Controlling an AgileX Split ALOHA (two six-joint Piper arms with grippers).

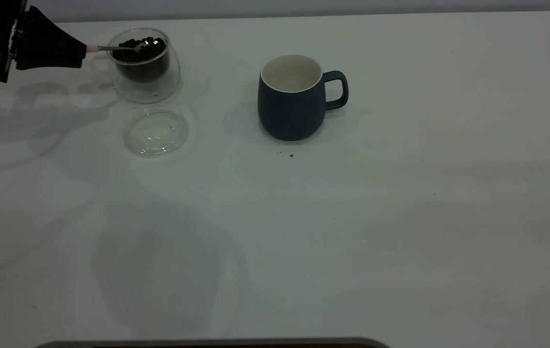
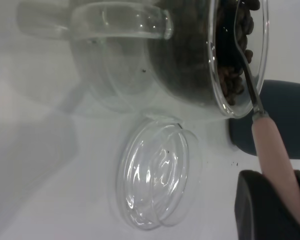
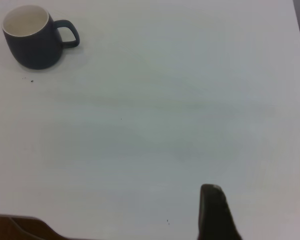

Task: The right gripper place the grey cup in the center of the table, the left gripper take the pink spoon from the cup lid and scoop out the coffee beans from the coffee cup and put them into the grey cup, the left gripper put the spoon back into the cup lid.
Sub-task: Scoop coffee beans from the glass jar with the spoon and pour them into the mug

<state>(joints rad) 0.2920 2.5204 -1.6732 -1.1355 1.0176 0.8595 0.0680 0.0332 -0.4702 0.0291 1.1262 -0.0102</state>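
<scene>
My left gripper (image 1: pixel 81 50) is at the table's far left, shut on the pale handle of the pink spoon (image 1: pixel 115 48). The spoon's metal bowl reaches over the rim of the clear coffee cup (image 1: pixel 144 67) and lies among the coffee beans (image 1: pixel 142 46). In the left wrist view the pink spoon (image 2: pixel 270 145) runs from the gripper (image 2: pixel 277 182) into the coffee beans (image 2: pixel 235 80). The transparent cup lid (image 1: pixel 155 132) lies bare in front of the coffee cup. The grey cup (image 1: pixel 292 106) stands upright mid-table with nothing inside, handle to the right. My right gripper (image 3: pixel 216 207) is far from it.
A few dark crumbs (image 1: pixel 290 155) lie on the white table (image 1: pixel 352 217) just in front of the grey cup. The right arm is outside the exterior view. A dark edge (image 1: pixel 207 343) runs along the table's near side.
</scene>
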